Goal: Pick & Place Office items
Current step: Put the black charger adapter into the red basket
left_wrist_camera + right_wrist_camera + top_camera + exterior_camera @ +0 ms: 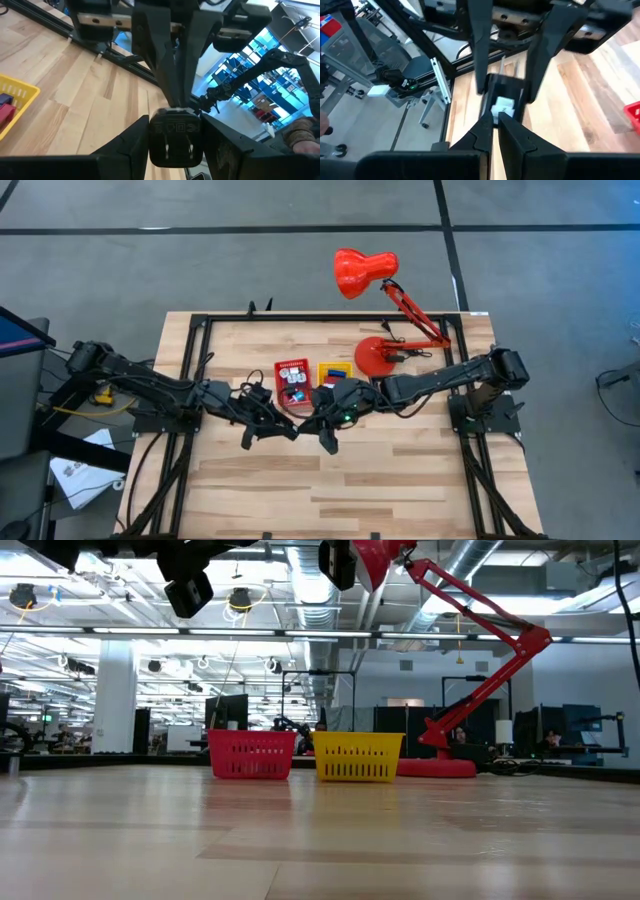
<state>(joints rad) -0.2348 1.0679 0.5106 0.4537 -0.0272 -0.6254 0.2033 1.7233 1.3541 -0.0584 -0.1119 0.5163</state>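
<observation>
Between the fingers of my left tool (175, 145) sits a black plug-like office item (176, 137), gripped above the worktop (400, 470) just near of the red bin (293, 384). My right tool (496, 125), fingers pressed narrow, meets it at mid-worktop. Other small pieces lie in the red bin and the yellow bin (335, 372).
</observation>
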